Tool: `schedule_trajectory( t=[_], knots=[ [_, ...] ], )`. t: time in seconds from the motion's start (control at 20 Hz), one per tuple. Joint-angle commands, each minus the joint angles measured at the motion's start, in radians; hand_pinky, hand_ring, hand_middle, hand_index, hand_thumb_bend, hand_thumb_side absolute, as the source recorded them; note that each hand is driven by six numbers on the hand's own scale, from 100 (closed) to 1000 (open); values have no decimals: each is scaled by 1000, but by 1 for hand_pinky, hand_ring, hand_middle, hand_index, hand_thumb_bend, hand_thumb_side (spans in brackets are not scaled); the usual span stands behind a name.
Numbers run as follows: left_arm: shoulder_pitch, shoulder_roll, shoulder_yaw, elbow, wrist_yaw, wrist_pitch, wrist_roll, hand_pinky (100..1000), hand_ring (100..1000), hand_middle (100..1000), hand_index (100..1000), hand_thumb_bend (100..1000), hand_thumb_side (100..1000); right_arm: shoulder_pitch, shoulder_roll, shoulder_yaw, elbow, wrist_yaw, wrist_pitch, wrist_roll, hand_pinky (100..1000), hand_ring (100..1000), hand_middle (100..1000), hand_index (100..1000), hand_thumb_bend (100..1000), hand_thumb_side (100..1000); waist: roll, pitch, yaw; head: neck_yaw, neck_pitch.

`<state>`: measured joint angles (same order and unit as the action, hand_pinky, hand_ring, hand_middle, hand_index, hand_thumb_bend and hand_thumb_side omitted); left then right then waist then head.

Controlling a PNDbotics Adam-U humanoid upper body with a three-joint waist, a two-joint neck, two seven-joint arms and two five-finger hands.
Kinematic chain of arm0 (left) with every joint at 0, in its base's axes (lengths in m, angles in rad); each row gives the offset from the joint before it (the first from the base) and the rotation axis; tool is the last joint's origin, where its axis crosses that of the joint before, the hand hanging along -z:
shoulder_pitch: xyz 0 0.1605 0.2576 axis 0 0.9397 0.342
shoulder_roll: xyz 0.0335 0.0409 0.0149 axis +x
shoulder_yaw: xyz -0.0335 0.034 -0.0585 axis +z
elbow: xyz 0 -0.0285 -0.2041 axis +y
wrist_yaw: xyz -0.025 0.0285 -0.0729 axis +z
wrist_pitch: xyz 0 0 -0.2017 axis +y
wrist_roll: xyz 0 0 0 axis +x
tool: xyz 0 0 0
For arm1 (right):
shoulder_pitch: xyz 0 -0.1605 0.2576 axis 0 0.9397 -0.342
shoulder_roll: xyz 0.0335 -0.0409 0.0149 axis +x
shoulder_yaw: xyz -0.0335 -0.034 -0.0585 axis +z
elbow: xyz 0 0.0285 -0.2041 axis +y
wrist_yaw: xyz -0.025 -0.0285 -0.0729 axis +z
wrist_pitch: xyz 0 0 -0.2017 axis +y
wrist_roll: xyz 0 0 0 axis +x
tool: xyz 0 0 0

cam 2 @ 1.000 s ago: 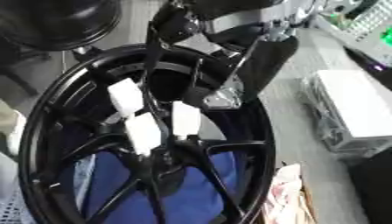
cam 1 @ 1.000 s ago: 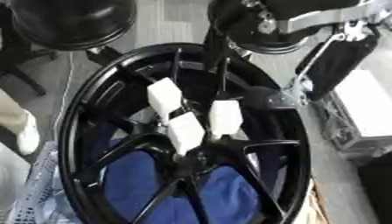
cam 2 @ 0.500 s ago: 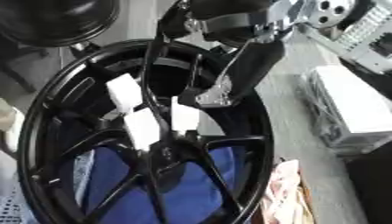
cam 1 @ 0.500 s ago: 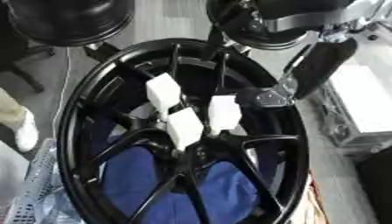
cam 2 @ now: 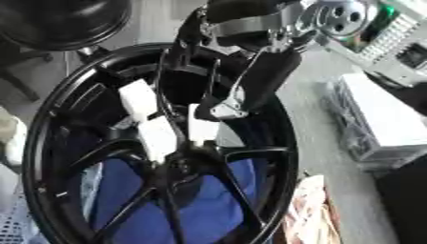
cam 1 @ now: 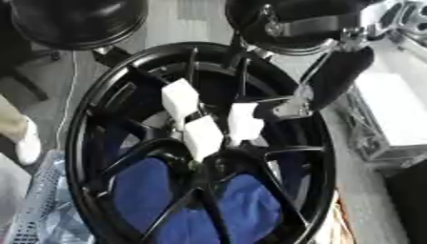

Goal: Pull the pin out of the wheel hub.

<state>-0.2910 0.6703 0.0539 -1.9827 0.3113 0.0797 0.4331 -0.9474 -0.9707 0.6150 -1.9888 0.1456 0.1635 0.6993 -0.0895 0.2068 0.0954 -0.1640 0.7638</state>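
Observation:
A black spoked wheel (cam 1: 83, 124) lies flat before me, its hub (cam 1: 218, 164) near the middle of the view. My right arm comes down from the top right. My right hand (cam 1: 203, 136), with black fingers (cam 1: 244, 123), reaches inside the rim to the white block right of the hub. Its fingers are open. My left hand shows in no view.
Blue cloth (cam 1: 242, 209) lies under the spokes. Another black wheel (cam 1: 75, 21) stands at the far left. A white box (cam 2: 383, 119) in clear wrapping sits right of the rim. A pale mesh basket (cam 1: 37, 209) is at the lower left.
The whole picture has hardly shifted. My right arm has moved a little to the left above the rim; the hand has come down to the white block right of the hub.

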Motion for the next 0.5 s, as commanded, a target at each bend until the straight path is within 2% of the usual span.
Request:
schedule_trajectory(
  t=[0.05,0.5],
  knots=[
    [-7,30,10,-17,0,3,2,767,748,779,738,265,821,1,-5,-3,-11,6,25,-5,839,837,749,846,324,480,8,-19,1,0,6],
    [-7,22,9,-17,1,4,1,767,749,779,737,260,829,82,-2,-10,-11,64,63,-46,844,856,768,855,317,476,17,-7,0,-7,6]
  ],
)
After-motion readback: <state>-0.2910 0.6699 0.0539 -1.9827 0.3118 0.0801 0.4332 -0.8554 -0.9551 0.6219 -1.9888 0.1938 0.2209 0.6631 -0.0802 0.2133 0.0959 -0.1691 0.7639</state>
